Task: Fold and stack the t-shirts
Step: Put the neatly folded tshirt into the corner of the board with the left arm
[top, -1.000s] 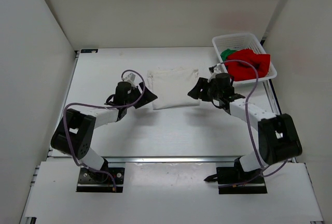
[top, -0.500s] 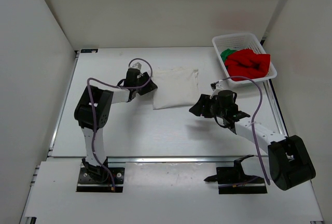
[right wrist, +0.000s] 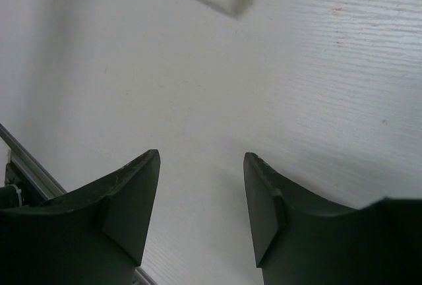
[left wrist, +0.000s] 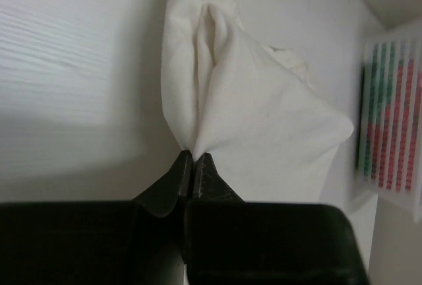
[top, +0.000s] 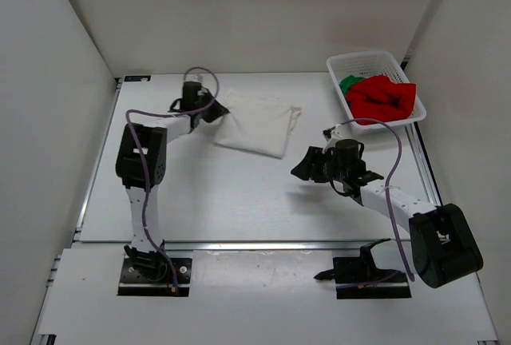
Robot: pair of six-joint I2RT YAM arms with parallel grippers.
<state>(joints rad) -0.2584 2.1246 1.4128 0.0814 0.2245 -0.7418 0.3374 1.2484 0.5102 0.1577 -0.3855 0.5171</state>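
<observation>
One shirt (top: 259, 128) lies left of the basket (top: 367, 58), which holds two shirts (top: 383, 99)

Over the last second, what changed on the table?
The left gripper moved toward the far side and shut on an edge of the white t-shirt, dragging it askew. The right gripper backed off the shirt toward the near side, open. The red t-shirt and green t-shirt stayed in the basket.
</observation>
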